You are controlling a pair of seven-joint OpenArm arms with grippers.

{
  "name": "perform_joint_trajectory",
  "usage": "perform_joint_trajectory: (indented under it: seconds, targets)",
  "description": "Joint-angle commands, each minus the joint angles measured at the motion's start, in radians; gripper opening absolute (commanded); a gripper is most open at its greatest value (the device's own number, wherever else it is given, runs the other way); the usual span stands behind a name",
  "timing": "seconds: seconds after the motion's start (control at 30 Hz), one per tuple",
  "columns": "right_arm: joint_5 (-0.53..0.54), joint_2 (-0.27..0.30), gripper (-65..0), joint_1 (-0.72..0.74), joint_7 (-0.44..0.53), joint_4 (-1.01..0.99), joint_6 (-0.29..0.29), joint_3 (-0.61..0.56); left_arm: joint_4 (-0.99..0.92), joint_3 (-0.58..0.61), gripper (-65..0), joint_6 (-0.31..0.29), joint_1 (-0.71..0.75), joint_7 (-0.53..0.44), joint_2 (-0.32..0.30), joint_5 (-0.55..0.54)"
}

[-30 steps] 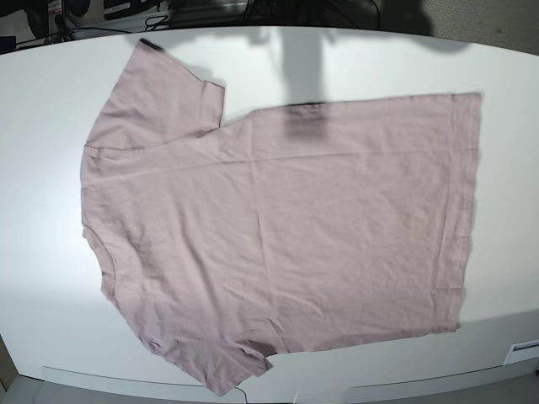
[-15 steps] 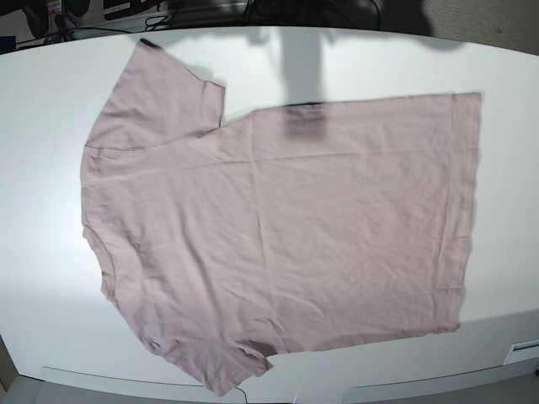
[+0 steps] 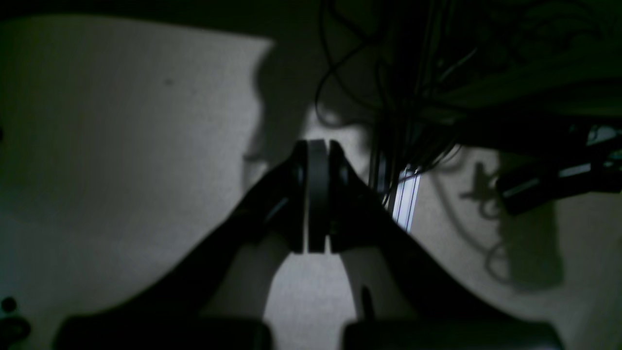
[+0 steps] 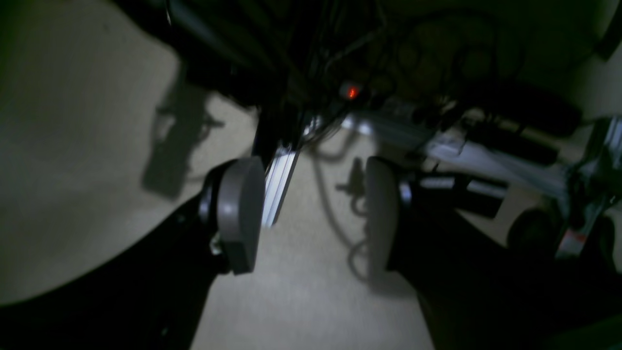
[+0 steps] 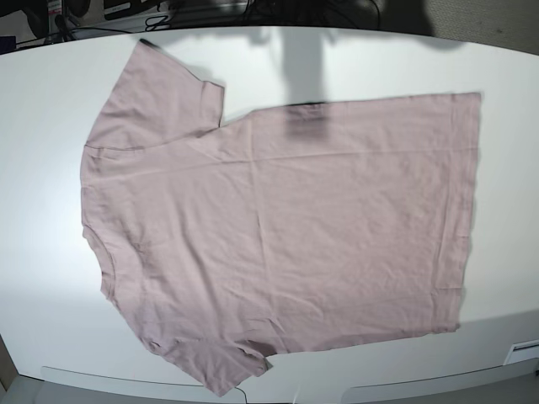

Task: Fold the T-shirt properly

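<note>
Pink T-shirt (image 5: pixel 278 227) flat on table (image 5: pixel 42 126), left gripper (image 3: pixel 318 194) pressed together, right gripper (image 4: pixel 311 214) spread, both empty

Looks like a robotics lab: white work table (image 5: pixel 50 126), cable tangle (image 4: pixel 340 58) behind, aluminium frame rail (image 4: pixel 279 187).

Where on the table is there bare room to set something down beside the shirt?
Bare table lies left of the T-shirt, beyond its collar. A strip also runs along the far edge, and another right of the hem. The near edge is crowded: the lower sleeve nearly reaches it.
</note>
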Motion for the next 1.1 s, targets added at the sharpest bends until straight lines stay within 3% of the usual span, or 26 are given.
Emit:
perform_joint_trajectory:
  seconds: [0.0, 0.5, 0.8, 0.97, 1.07]
  targets:
    - [0.001, 0.005, -30.9, -0.023, 0.018, 0.016, 0.007, 0.002, 0.019, -0.001, -65.0, 0.002, 0.026, -0.018, -0.003, 0.0]
    - [0.0, 0.005, -30.9, 0.0, 0.018, 0.162, 0.007, 0.002, 0.231, -0.001, -65.0, 0.01, 0.034, 0.025, -0.004, 0.001]
    - [0.0, 0.034, -30.9, 0.031, 0.017, 0.221, 0.008, 0.001, 0.292, -0.001, -65.0, 0.109, 0.029, 0.021, -0.021, 0.001]
    - [0.0, 0.033, -30.9, 0.071, 0.019, 0.246, 0.008, 0.001, 0.336, -0.001, -65.0, 0.225, 0.029, 0.016, -0.029, 0.001]
    - [0.001, 0.032, -30.9, 0.095, 0.018, 0.28, 0.008, 0.0, 0.369, -0.001, -65.0, 0.239, 0.031, 0.016, -0.029, 0.001]
